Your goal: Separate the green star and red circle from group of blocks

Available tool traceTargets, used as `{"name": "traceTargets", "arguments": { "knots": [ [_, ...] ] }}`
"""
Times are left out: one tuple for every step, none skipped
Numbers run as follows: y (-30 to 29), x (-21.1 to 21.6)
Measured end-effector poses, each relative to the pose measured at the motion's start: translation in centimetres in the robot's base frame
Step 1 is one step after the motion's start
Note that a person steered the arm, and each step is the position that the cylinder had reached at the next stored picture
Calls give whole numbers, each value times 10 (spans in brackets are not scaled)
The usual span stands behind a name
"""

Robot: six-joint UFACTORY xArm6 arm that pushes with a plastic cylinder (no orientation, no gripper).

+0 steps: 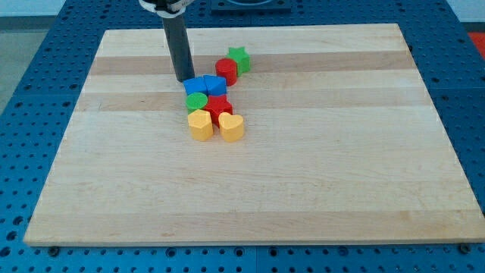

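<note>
The green star (239,58) lies at the top of the cluster, touching the red circle (226,70) just below and left of it. Below them sit two blue blocks (205,86), side by side, then a green circular block (197,101) and a red star (219,105), then a yellow hexagon-like block (201,125) and a yellow heart (231,127). My tip (185,79) stands at the upper left of the cluster, right beside the left blue block; whether it touches cannot be told.
The wooden board (303,182) lies on a blue perforated table (23,61). The blocks form a tight column in the board's upper middle.
</note>
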State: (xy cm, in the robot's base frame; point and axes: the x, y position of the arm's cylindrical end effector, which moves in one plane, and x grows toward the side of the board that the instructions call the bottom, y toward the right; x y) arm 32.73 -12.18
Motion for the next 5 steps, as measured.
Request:
{"name": "traceTargets", "arguments": {
  "knots": [
    [25, -27],
    [82, -29],
    [134, 12],
    [178, 48],
    [182, 53]
  ]
}}
